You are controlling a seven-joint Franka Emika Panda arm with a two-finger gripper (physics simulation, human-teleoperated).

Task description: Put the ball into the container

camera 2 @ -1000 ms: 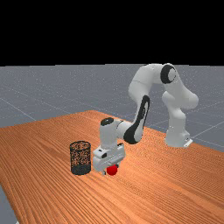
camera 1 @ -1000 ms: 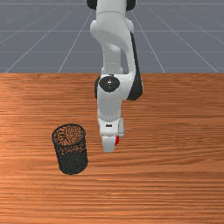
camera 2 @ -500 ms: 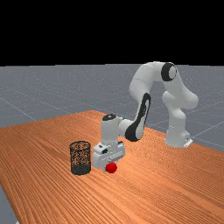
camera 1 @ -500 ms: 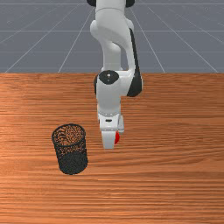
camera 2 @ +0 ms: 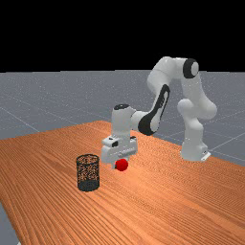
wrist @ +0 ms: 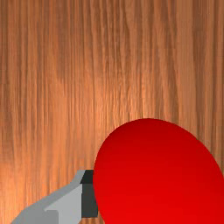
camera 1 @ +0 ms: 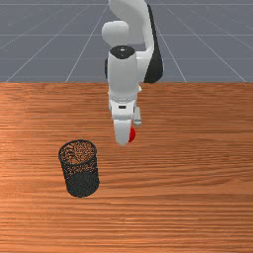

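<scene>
Holding the red ball (camera 2: 122, 165) above the wooden surface (camera 1: 188, 197), the gripper (camera 2: 120, 164) has its jaws clamped on it. In the wrist view one finger (wrist: 65, 203) shows, its dark pad (wrist: 89, 202) against the ball's side; the opposite finger is hidden behind the ball, which is itself cut off by the picture's edge. In the front view the hand covers much of the ball, leaving a red part on the front view's right of it, and the fingertips cannot be made out. In the far view the ball is in front of most of the fingers, with a small dark tip beside it.

The ball is outside the container (camera 1: 82, 184), a black mesh basket that stands upright on the surface. The basket lies to the front view's left of the gripper and closer to that camera, apart from both gripper and ball, with wood showing between. How the ball's height compares with the rim is hard to tell. Wood shows through the mesh walls, while the bottom part looks darker and denser.

The arm (camera 2: 164, 91) hides a strip of the surface in the front view, where its upper part is cut off. Beyond the surface lies a grey floor (camera 1: 212, 39) with pale lines.
</scene>
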